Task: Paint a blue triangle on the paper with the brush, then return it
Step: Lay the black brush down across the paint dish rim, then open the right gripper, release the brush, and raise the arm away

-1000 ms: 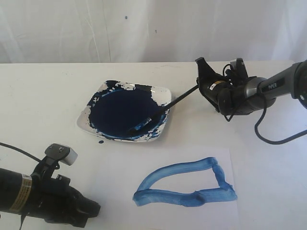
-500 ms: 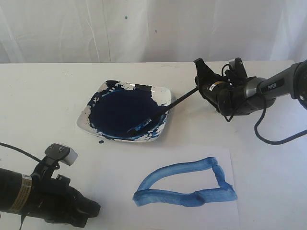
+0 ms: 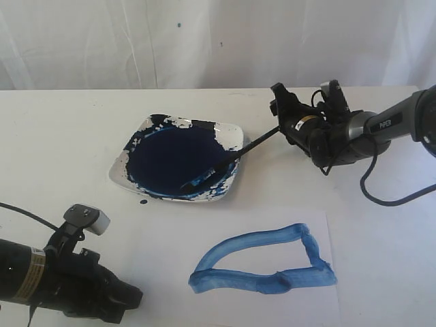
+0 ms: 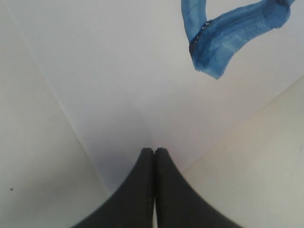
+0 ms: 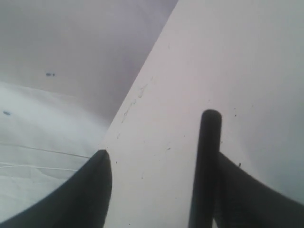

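Note:
The brush (image 3: 231,158) lies with its blue tip in the paint dish (image 3: 230,131) and its black handle slanting over the rim toward my right gripper (image 3: 303,95). That gripper is open. In the right wrist view the handle's end (image 5: 209,156) leans against one finger, with a wide gap to the other, and the right gripper (image 5: 161,156) grips nothing. The blue triangle (image 3: 238,281) is a thick outline on the white paper (image 3: 170,252). My left gripper (image 4: 154,151) is shut and empty over the paper's (image 4: 118,71) corner, near a corner of the triangle (image 4: 223,42).
The dish holds a dark blue pool of paint (image 3: 170,160) with splashes on its white rim. A small paint drop (image 3: 143,202) marks the table just in front of it. A white curtain (image 3: 218,41) hangs behind the table. The left arm (image 3: 61,279) lies along the front left edge.
My right gripper's jaws have spread apart and let go of the brush handle. The brush stays resting in the dish. The left arm has not moved.

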Robot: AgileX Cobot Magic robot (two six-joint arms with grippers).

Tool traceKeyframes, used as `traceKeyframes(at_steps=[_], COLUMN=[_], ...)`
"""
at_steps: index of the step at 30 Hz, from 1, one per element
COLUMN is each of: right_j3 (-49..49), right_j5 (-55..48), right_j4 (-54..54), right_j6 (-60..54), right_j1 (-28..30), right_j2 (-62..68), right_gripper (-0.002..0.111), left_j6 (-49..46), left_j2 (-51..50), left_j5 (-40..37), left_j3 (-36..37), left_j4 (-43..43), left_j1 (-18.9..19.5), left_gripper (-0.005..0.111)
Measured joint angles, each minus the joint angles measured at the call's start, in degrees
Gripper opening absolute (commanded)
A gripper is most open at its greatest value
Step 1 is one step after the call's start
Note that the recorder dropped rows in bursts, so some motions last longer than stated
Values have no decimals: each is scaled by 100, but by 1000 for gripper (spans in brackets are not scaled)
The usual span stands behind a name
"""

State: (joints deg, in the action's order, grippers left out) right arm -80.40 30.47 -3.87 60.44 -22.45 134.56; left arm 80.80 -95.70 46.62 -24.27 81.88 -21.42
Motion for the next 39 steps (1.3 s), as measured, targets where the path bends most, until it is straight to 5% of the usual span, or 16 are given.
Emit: traceKeyframes(at_steps=[19,39], right_j3=[0,0], right_j5=[-2440,-5077], right_j4=[32,815], right_j6=[-101,-2604], right_j1=[-44,-44], right_j2=[-878,-2821], right_gripper=[54,52], left_j6=[0,0], left_j2=[0,0], left_j5=[0,0], left_j3=[0,0], left_j4=[0,0], left_j1=[0,0], left_gripper=[0,0])
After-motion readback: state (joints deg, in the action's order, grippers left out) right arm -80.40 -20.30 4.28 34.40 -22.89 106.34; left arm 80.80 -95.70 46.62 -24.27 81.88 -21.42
